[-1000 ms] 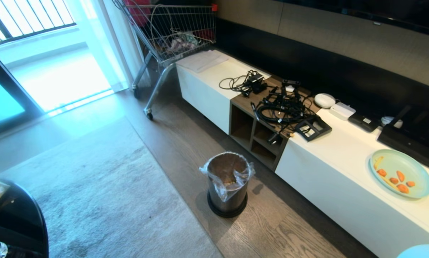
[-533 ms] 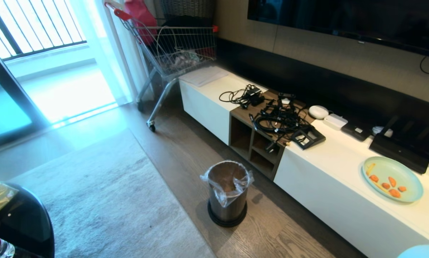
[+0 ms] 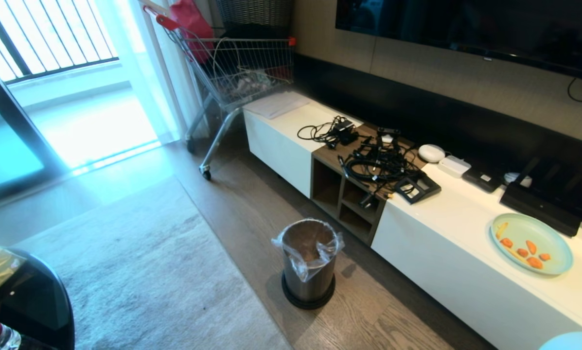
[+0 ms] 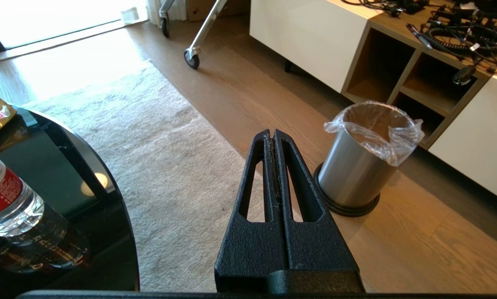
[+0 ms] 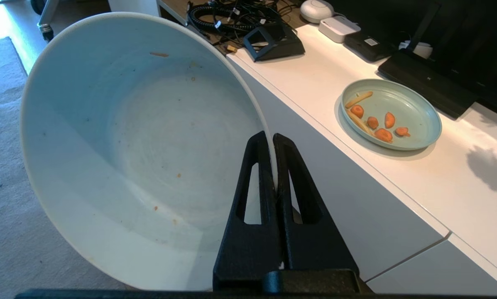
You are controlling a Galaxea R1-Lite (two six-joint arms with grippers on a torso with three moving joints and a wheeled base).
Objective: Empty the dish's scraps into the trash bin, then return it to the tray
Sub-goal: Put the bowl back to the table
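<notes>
My right gripper (image 5: 272, 136) is shut on the rim of the dish (image 5: 140, 145), a white bowl tipped on its side with only tiny specks inside. A sliver of the dish (image 3: 570, 341) shows at the lower right corner of the head view. The trash bin (image 3: 310, 262), steel with a clear bag liner, stands on the wood floor in front of the low cabinet, left of the dish. My left gripper (image 4: 272, 133) is shut and empty, hanging over the rug near the trash bin (image 4: 362, 162). The tray is out of view.
A light blue-green plate (image 3: 553, 238) with orange slices and pale strips sits on the white cabinet (image 3: 446, 218). Cables (image 3: 378, 163), small devices and a flat black box (image 3: 538, 214) lie further along it. A shopping cart (image 3: 237, 63) stands at the back. A round black table (image 3: 33, 301) with a bottle is at the left.
The whole head view has tilted upward, so the wall and screen now show more. The bin, plate and both grippers have kept their places.
</notes>
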